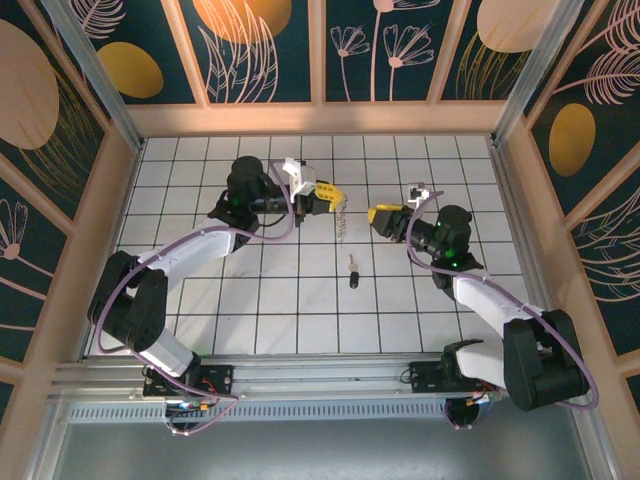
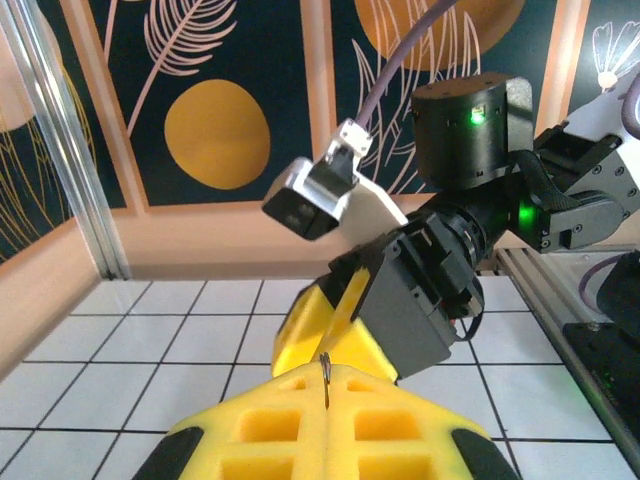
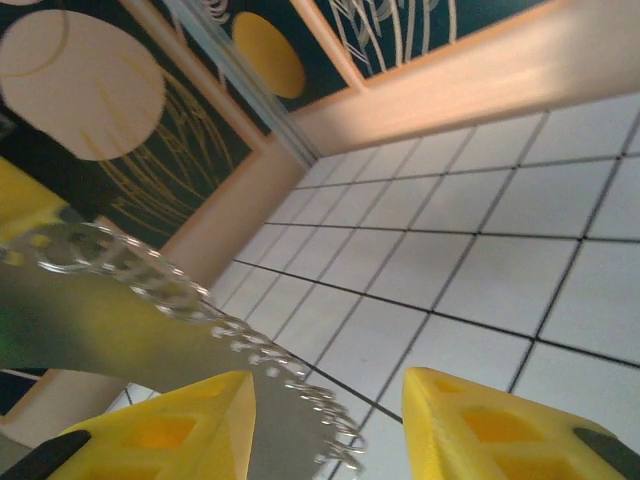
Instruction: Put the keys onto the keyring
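My left gripper (image 1: 325, 193) hovers over the far middle of the tiled floor, shut on the keyring (image 1: 342, 224), a thin jagged silvery loop that hangs down from its yellow tips. In the left wrist view the closed pads (image 2: 280, 430) pinch a sliver of that metal (image 2: 326, 364). My right gripper (image 1: 384, 215) stands open just right of the loop; the keyring's jagged edge (image 3: 190, 297) runs past its left finger (image 3: 175, 430). One of the keys (image 1: 353, 272), black-headed, lies flat on the tiles nearer me, below both grippers.
White tiled floor (image 1: 250, 310) with black grid lines, ringed by a wooden rim (image 1: 320, 118) and dark patterned walls. The right arm's wrist and camera (image 2: 330, 190) loom close in front of the left gripper. Free tiles lie to the left and right front.
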Tool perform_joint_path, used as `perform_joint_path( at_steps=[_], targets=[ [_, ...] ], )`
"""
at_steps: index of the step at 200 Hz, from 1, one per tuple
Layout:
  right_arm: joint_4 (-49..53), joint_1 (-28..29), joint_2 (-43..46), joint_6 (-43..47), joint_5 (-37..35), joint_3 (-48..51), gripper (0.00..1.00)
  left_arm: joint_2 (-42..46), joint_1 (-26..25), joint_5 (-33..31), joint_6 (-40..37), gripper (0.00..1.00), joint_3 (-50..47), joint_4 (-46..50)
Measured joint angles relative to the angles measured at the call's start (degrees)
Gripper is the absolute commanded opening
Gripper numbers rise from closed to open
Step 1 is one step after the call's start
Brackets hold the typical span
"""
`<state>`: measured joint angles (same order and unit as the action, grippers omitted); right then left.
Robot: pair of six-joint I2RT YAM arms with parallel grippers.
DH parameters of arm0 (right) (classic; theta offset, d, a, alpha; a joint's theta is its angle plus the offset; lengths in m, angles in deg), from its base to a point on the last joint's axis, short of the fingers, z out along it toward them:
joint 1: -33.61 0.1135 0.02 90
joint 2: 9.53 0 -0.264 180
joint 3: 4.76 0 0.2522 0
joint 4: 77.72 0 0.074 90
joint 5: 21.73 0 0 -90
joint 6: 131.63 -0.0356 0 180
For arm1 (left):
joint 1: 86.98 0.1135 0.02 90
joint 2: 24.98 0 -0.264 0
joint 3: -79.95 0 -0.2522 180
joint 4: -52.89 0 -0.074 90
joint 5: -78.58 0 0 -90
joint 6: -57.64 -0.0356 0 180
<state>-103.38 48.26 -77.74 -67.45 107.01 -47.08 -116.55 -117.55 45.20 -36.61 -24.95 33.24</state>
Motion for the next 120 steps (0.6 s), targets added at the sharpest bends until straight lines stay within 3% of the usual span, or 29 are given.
perform_joint_path(
  at_steps=[38, 120],
  targets=[
    [-2.19, -0.20, 2.16, 0.04, 4.61, -1.11, 0.43, -1.42, 0.02, 1.75, 2.64, 0.00, 3.19, 5.16],
    [-6.54, -1.07, 0.70, -0.92, 19.47, -7.63, 0.39, -1.49, 0.02, 6.40, 8.28, 0.00, 3.72, 6.56]
  ],
)
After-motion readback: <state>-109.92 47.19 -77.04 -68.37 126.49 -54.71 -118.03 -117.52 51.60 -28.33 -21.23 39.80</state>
